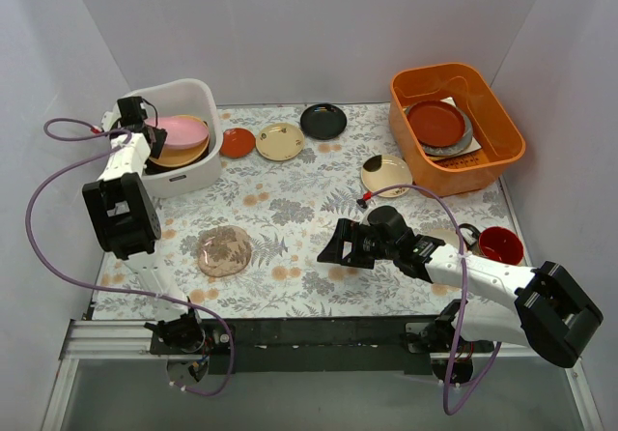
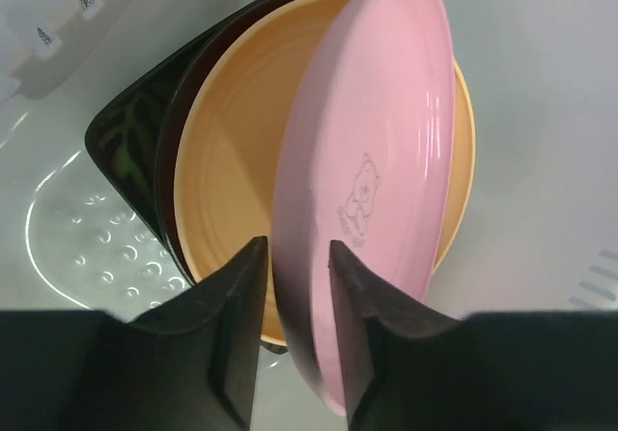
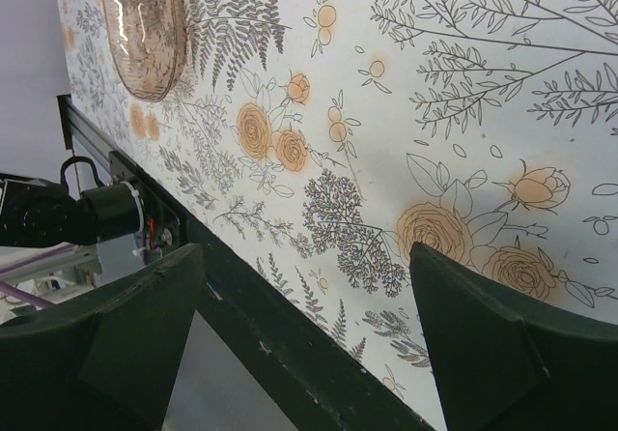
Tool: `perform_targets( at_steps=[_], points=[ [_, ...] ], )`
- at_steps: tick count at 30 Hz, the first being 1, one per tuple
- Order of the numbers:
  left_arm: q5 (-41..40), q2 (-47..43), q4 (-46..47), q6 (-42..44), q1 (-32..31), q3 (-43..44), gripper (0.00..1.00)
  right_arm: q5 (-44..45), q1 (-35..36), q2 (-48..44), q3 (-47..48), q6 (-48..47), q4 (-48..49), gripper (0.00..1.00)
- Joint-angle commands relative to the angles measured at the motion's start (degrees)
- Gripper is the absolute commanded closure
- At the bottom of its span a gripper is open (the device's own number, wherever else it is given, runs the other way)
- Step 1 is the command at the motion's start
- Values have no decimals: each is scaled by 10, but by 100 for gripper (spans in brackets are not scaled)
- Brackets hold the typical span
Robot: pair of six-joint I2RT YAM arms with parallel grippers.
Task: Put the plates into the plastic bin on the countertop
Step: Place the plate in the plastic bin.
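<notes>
now the left gripper [image 2: 297,249] reaches down into the plastic bin [image 1: 179,85], which stands at the far left corner of the countertop [image 1: 290,209]. its two fingers stand on both sides of the rim of the pink plate [image 2: 377,141]. one finger lies against the plate and beside the other we see a thin gap, so we cannot tell if the plate is clamped or free. the pink plate is inside the bin, tilted, and it leans over a yellow plate [image 2: 241,160]. under them lies a dark square floral plate [image 2: 126,131].

the right gripper [image 1: 330,243] hovers low over the near middle of the countertop with its jaws spread wide and nothing between them.

on the countertop, just beside the bin, we see an orange-red plate [image 1: 237,142], then a beige plate [image 1: 280,141] and a black plate [image 1: 323,121] in a row. a shiny cream plate [image 1: 386,174] sits close to the orange tub [image 1: 502,127], and a brownish floral plate [image 1: 224,250] lies alone at the near left. in the orange tub a red-brown plate [image 1: 436,123] rests on a grey one. a red mug [image 1: 500,244] stands at the right edge.
</notes>
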Motion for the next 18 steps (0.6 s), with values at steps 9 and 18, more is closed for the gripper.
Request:
perform_targets(
  at_steps=[9, 18],
  points=[
    [-21, 20, -2, 42, -21, 57, 35, -4, -3, 0, -4, -10, 22, 5],
    [-39, 22, 0, 67, -44, 87, 19, -6, -3, 1, -4, -11, 23, 5]
  ],
)
